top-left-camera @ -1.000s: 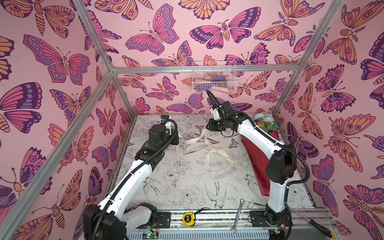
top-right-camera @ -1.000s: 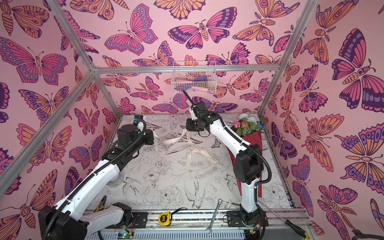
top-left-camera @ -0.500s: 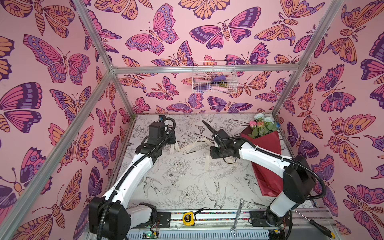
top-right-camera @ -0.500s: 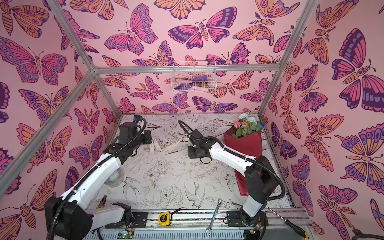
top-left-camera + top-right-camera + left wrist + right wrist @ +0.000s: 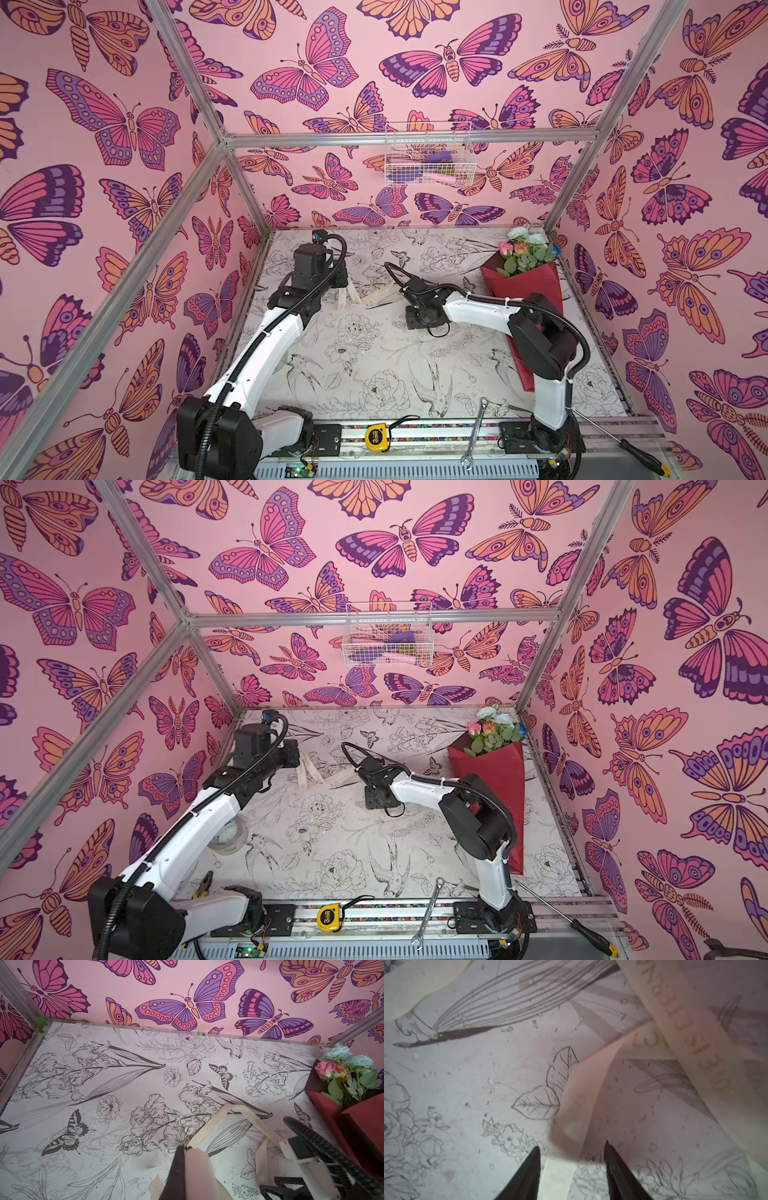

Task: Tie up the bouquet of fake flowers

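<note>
A: Surface and enclosure to be noted.

B: A flat tabletop (image 5: 374, 365) is seen, printed in black line with flowers, birds and butterflies on white. Specks and scuffs are visible on it in the right wrist view. It is enclosed by pink walls (image 5: 311, 75) patterned with butterflies and framed by aluminium bars (image 5: 411, 139).

A: Containers?

B: A white wire basket (image 5: 428, 156) is hung on the back bar. Purple and pink items are seen inside but cannot be identified. A clear round tub (image 5: 226, 839) is seen beneath the left arm, contents not discernible.

A: The bouquet of fake flowers (image 5: 524, 257)?

B: It is laid along the table's right side, heads toward the back right corner. Pink, peach and pale blue heads with green leaves are cupped in a cone of glossy dark red paper (image 5: 523, 286), partly hidden by the right arm.

A: Ribbon, grippers?

B: A cream ribbon (image 5: 209, 1124), thin, slightly sheer and gold-lettered, is strewn in loops at mid-table, left of the bouquet and not touching it. The left gripper (image 5: 186, 1150) is closed, the ribbon pinched at its tips. The right gripper (image 5: 572, 1145) is held low with its jaws parted. A ribbon strip lies between the pointed black fingers (image 5: 529, 1167), clamped by neither.

A: Front rail?

B: A yellow tape measure (image 5: 377, 437), a steel wrench (image 5: 475, 432) and a screwdriver (image 5: 636, 454) are laid there.
</note>
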Tool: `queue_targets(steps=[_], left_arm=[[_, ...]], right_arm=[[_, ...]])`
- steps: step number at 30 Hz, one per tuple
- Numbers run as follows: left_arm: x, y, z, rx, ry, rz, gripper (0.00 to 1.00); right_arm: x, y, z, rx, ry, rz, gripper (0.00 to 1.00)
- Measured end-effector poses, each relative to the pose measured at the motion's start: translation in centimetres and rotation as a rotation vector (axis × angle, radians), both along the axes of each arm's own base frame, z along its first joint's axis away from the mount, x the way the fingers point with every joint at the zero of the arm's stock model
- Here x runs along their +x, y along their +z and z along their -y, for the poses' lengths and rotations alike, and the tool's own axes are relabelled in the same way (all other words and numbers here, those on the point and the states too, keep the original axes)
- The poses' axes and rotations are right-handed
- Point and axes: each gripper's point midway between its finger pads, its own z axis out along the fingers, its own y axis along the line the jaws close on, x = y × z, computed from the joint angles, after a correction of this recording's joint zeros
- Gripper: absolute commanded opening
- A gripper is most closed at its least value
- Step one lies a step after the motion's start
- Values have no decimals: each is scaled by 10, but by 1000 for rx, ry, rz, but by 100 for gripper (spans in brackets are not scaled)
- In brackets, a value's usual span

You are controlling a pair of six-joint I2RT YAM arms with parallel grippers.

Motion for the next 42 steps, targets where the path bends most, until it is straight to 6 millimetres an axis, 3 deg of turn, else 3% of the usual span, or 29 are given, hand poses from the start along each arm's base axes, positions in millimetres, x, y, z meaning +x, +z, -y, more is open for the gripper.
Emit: queue_targets(steps=[2,5,9,11,14,18,20,23,26,30,32,38,41,42], left_arm=[[0,2,-3,1,9,5,0],[1,3,-10,11,29,10,0],[3,9,-28,61,67,14,0],[5,21,-42,111,94,36,0],[11,51,-70,202,154,97,0],[13,94,-115,313,260,171,0],[14,115,-144,357,327,198,0],[16,132,-181,408,412,206,0],[21,128,-214,450,473,172,0],[26,100,-256,490,534,79,0],[27,84,-274,511,561,26,0],[42,44,-309,583,612,-73,0],[59,16,-320,612,611,-116,0],[64,3,-323,618,607,-140,4]], right_arm=[[7,-3,-4,-13,2,13,35],[14,-6,-3,-48,3,29,2],[16,2,7,-101,5,50,0],[14,19,17,-127,3,76,0],[11,78,37,-131,-19,172,0],[2,192,78,-75,-99,397,0],[-11,249,111,-51,-159,517,0],[-28,308,158,-41,-244,636,0],[-36,341,206,-61,-343,707,0],[-41,354,258,-117,-459,725,0],[-41,352,270,-144,-486,715,0],[-33,333,270,-192,-465,649,0],[-24,317,262,-211,-436,597,0],[-20,311,258,-218,-425,578,0]])
